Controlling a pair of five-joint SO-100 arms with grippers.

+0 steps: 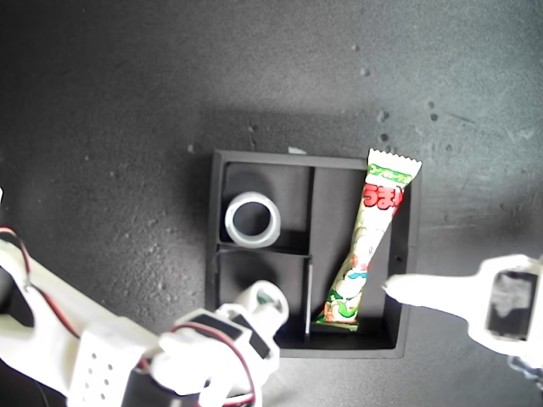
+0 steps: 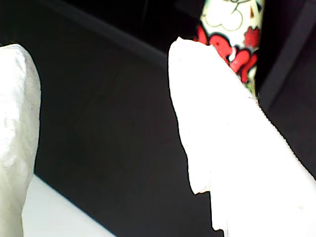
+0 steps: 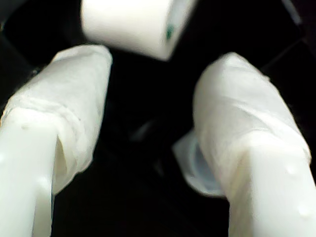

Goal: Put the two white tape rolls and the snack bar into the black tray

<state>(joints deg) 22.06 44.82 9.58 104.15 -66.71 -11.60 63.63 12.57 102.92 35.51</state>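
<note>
The black tray [image 1: 263, 158] sits mid-table. The wider white tape roll [image 1: 252, 219] lies flat in its far small compartment. The snack bar [image 1: 366, 246] lies slanted in the long compartment, its crimped end over the far rim; it also shows as the snack bar [image 2: 232, 29]. The smaller roll [image 1: 269, 297], with a greenish core, is at the near small compartment, just beyond the tips of my second gripper [image 1: 254, 312]. In the second wrist view that roll [image 3: 133, 24] is past the open gripper [image 3: 158, 59], not between the fingers. My first gripper [image 1: 392, 290] is open [image 2: 96, 49], one fingertip beside the bar.
Dark speckled table surface [image 1: 127, 102] surrounds the tray. The second arm's white body and red wires [image 1: 102, 356] fill the exterior view's lower left. The first arm's body [image 1: 509, 305] sits at the exterior view's right edge. A pale ring edge [image 3: 190, 168] shows beside one second-gripper finger.
</note>
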